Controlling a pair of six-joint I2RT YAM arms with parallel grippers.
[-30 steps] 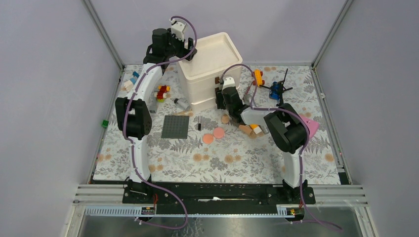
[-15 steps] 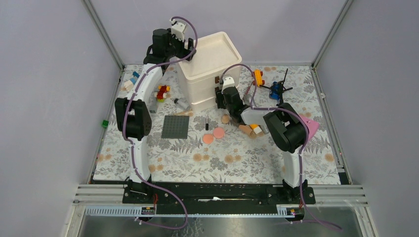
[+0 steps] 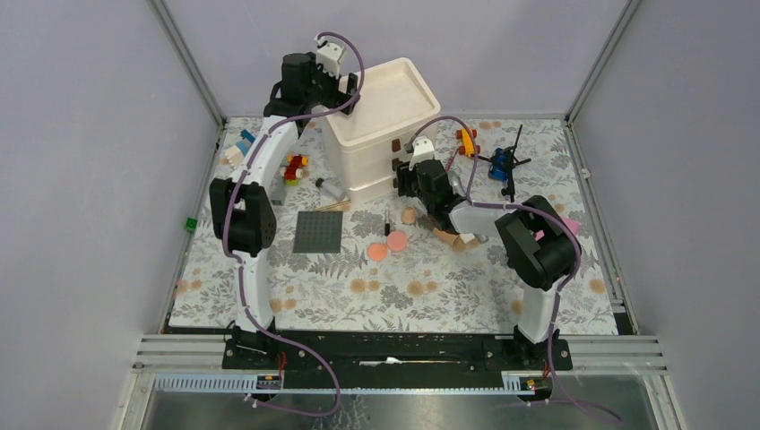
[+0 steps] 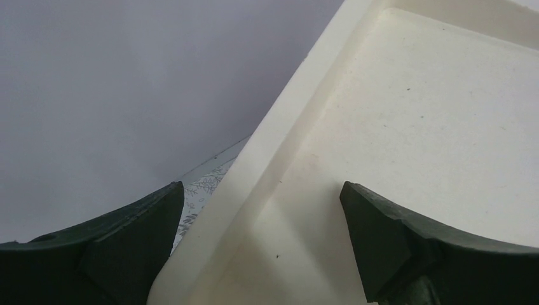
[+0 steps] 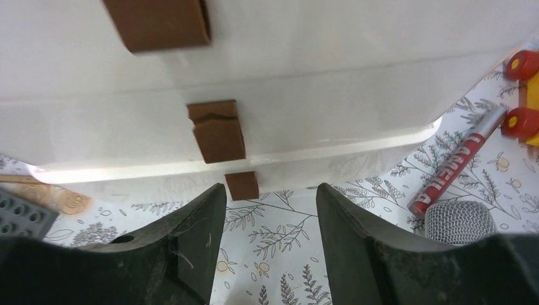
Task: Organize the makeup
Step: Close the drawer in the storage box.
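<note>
Left claw (image 4: 260, 213) gaped wide and empty, straddling the top tray rim of a white drawer unit (image 3: 381, 148). 2 salmon-pink discs (image 3: 397, 240) lay on the floral worktop (image 3: 314, 287) in front. Right claw (image 5: 270, 210) hung open, empty, facing brown drawer tabs (image 5: 219, 130).

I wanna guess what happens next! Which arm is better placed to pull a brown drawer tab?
Right. The right tool, open, points straight at the brown tabs on the white drawer box. The left tool is up at the top tray's rim.
</note>
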